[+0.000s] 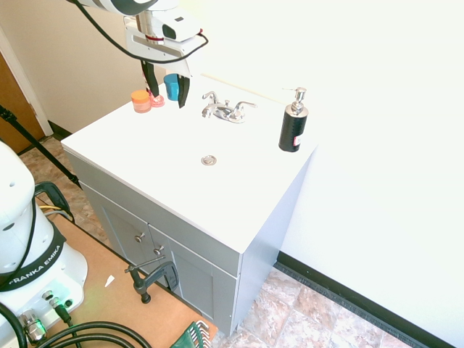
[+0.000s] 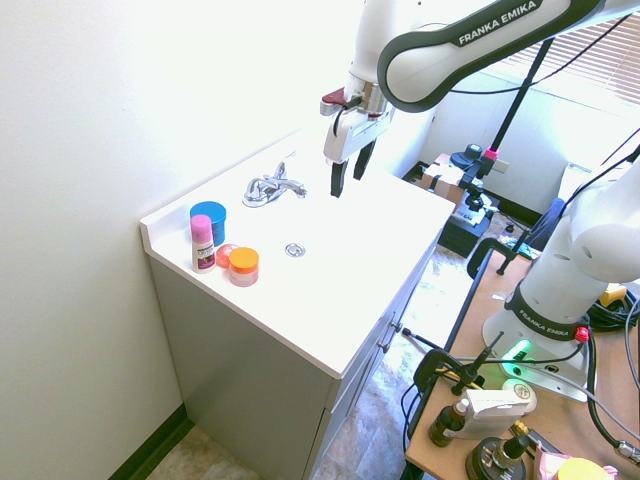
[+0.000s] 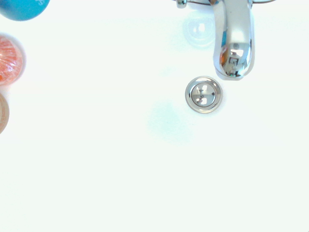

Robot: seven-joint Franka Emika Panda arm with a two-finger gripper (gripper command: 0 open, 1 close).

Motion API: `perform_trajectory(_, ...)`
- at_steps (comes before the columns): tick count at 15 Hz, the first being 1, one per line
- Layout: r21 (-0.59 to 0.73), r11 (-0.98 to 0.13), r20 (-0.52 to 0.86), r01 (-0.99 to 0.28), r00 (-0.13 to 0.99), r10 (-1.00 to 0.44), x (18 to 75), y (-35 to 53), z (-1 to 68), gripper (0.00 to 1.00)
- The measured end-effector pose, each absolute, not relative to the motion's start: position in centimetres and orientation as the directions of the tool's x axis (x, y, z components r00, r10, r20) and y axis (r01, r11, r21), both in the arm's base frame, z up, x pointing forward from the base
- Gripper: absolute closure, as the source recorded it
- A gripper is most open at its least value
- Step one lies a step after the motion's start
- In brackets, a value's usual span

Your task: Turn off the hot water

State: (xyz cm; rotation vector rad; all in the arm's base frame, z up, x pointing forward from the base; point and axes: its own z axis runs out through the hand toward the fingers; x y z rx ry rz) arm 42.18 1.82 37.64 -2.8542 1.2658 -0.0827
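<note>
The gripper (image 1: pixel 166 103) hangs over the vanity top (image 1: pixel 172 185) with its fingers spread and nothing between them, pointing down from the raised arm (image 2: pixel 462 45). The spout (image 1: pixel 210 111) and drain (image 1: pixel 209 160) lie below the wrist camera. Beyond is the faucet; its left lever (image 1: pixel 210 96), the hot tap (no water shows in any view), stands on the spout's side nearer the blue tub (image 1: pixel 172 87). The right lever (image 1: pixel 246 106) is on the other side, toward the soap bottle (image 1: pixel 293 123).

The step in hand looks like the approach. Next, the hand should probably line up with the left lever, close its fingers, descend and push it round, sparing the spout.
</note>
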Motion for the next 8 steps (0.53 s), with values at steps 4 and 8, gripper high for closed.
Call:
perform_trajectory(4,-0.017,-0.648,0.114,-0.762,0.642,-0.758,42.7,2.1,37.5,0.00)
perform_trajectory(8,-0.011,-0.582,0.299,-0.813,0.552,-0.778,46.7,3.8,36.2,0.00)
